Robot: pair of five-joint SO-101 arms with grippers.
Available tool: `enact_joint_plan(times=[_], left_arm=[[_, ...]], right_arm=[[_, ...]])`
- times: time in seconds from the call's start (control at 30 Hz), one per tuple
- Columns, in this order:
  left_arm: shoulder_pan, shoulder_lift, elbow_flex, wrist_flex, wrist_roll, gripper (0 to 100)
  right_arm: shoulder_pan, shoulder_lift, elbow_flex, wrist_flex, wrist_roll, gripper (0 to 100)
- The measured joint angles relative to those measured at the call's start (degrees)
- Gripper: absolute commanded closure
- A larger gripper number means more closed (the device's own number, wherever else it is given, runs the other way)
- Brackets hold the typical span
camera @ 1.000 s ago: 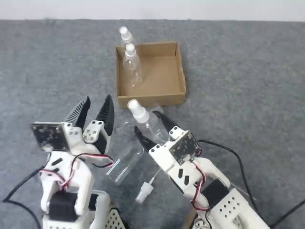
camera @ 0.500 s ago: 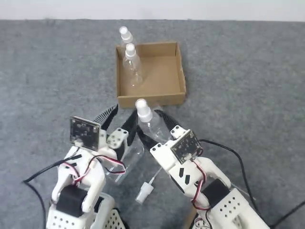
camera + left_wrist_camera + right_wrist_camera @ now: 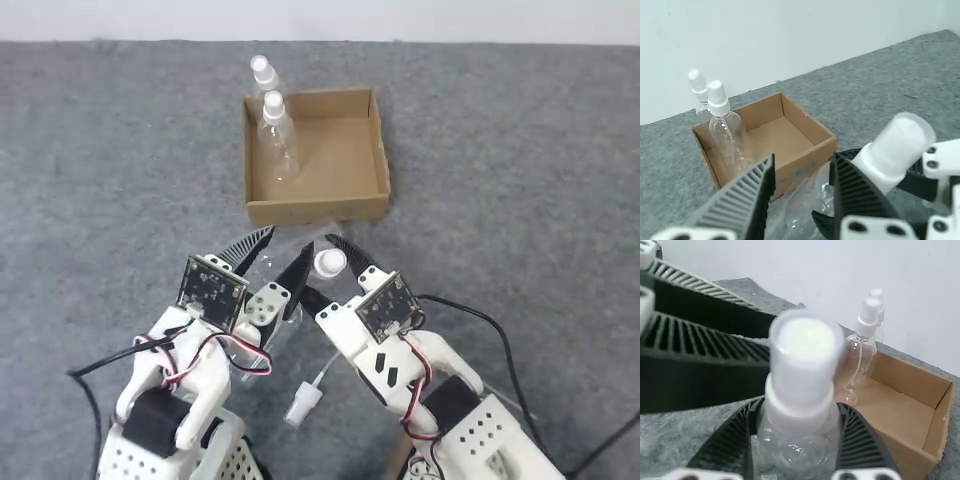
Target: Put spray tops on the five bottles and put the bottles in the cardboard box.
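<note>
My right gripper (image 3: pixel 322 268) is shut on a clear bottle (image 3: pixel 799 405) with a white spray top (image 3: pixel 329 263), held upright just in front of the cardboard box (image 3: pixel 380 150). To that bottle's left my left gripper (image 3: pixel 285 247) is open, its fingers (image 3: pixel 747 200) close beside the cap (image 3: pixel 895 150). One capped bottle (image 3: pixel 278 140) stands in the box at its left wall. A second capped bottle (image 3: pixel 263 72) stands at the far left corner; I cannot tell if it is inside. An open clear bottle (image 3: pixel 262 345) lies under my left arm.
A loose white spray top (image 3: pixel 305 400) lies on the grey carpet between the two arm bases. The box's right half (image 3: pixel 790 130) holds nothing. A black cable (image 3: pixel 480 315) runs along the carpet right of my right arm.
My left arm swung right, its open fingers now next to the held bottle. In the right gripper that bottle went from leaning to upright.
</note>
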State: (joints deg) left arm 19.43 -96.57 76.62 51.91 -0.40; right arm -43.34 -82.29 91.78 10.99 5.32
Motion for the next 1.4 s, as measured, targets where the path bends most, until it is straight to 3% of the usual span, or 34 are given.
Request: enact_joint_plan(times=[0.2,0.4,1.0,1.2,1.4], left_arm=[[-1.5,0.0,0.1,0.0,0.0,83],[-7.2,0.2,0.1,0.0,0.0,83],[-31.0,0.2,0.1,5.5,0.0,83],[-35.6,0.8,4.7,5.6,0.0,83],[-36.1,0.7,6.0,5.6,0.0,97]], right_arm=[[0.4,0.0,0.0,1.1,0.0,96.5],[4.2,0.0,0.0,2.5,0.0,96.5],[6.2,0.0,1.1,2.5,0.0,96.5],[6.3,0.0,1.1,2.5,0.0,96.5],[6.3,0.0,1.1,2.5,0.0,96.5]])
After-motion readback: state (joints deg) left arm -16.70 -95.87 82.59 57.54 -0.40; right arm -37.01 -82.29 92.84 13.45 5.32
